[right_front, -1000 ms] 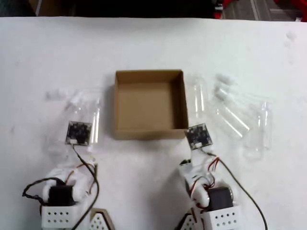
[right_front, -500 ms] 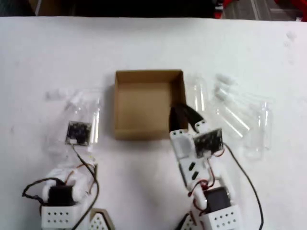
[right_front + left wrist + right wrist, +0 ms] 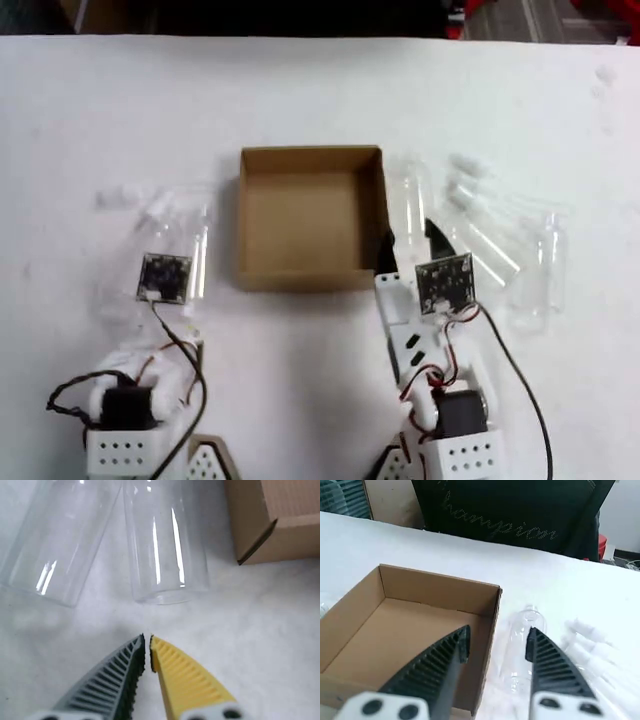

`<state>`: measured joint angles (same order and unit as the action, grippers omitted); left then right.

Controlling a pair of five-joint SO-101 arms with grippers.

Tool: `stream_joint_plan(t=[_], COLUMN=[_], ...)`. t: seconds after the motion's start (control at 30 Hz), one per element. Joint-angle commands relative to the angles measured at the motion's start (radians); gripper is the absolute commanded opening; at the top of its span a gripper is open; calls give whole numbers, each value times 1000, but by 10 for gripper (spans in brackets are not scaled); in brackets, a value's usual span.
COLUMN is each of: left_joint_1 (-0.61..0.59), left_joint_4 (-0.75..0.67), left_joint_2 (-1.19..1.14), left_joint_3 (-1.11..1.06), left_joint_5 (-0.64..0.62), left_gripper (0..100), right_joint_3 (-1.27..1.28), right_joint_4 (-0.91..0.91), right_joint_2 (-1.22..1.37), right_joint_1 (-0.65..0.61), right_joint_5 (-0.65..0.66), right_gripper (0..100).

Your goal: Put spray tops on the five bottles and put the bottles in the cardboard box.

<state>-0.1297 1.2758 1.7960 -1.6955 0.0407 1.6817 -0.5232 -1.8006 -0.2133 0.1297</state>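
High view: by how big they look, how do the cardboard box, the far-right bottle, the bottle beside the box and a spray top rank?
1. cardboard box
2. far-right bottle and bottle beside the box: about alike, the second partly hidden, so unranked
3. spray top, smallest

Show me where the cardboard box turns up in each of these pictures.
High view: the cardboard box sits open at the table's middle, between the two arms.
Left wrist view: one corner of it, next to a lying clear bottle.
Right wrist view: most of the open box, a second bottle beside it.
Shared landmark: the white table.
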Motion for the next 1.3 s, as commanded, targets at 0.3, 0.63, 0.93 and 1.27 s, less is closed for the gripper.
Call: stream_joint_plan(t=[0.3, 0.63, 0.93, 1.27], left_joint_1=[-15, -139, -166, -70], left_joint_4=[-361, -344, -463, -261], left_joint_2=[8, 8, 7, -105], left_joint_3=[11, 210, 224, 514], left_joint_5=[6, 14, 193, 307], left_gripper=[24, 24, 24, 86], right_joint_3=[9, 9, 9, 9], right_joint_4=[-4, -21, -22, -24], right_joint_2=[-1, -1, -1, -1], right_joint_1=[25, 25, 25, 25], right_joint_5=[11, 11, 11, 11], right_gripper=[21, 16, 16, 16])
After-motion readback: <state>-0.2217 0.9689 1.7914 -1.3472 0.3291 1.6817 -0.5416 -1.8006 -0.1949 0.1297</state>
